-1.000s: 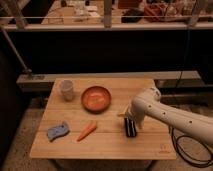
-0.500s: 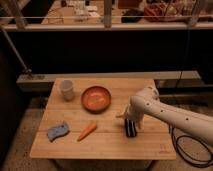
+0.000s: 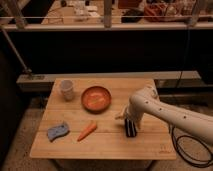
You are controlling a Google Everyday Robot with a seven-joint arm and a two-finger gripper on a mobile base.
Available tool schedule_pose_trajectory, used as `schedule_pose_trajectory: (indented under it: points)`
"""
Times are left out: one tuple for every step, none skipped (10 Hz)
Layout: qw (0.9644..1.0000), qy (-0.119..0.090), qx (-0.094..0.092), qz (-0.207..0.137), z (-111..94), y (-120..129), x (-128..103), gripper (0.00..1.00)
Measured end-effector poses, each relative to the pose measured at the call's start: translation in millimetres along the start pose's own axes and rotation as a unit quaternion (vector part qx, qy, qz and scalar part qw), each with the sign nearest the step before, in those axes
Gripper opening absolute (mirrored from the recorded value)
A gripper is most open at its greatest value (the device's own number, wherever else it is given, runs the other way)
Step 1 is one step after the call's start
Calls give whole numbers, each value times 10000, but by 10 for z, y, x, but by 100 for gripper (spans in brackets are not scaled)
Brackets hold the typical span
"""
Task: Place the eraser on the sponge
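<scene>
The eraser (image 3: 131, 132), a black striped block, lies on the wooden table (image 3: 105, 146) right of centre. My gripper (image 3: 130, 125) hangs at the end of the white arm, still above the eraser, with its jaws open. The eraser's top end is hidden by the gripper. The blue-grey wavy sponge (image 3: 58, 131) lies flat near the table's front left, well away from the gripper, with nothing on it.
An orange carrot (image 3: 87, 131) lies between the sponge and the eraser. An orange bowl (image 3: 96, 98) sits mid-table and a pale cup (image 3: 67, 89) at the back left. A black cable (image 3: 187, 150) loops on the floor at right.
</scene>
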Motion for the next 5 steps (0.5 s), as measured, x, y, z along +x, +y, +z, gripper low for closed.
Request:
schedule_pose_trajectory:
  points:
    - [10000, -36, -3, -17, 16, 2, -2, 80]
    - [9999, -91, -12, -57, 45, -3, -4, 80]
    - [9999, -132, -10, -92, 65, -15, -5, 80]
    - [9998, -161, -8, -111, 83, -18, -4, 80]
    - [9997, -201, -27, -126, 96, -4, -7, 80]
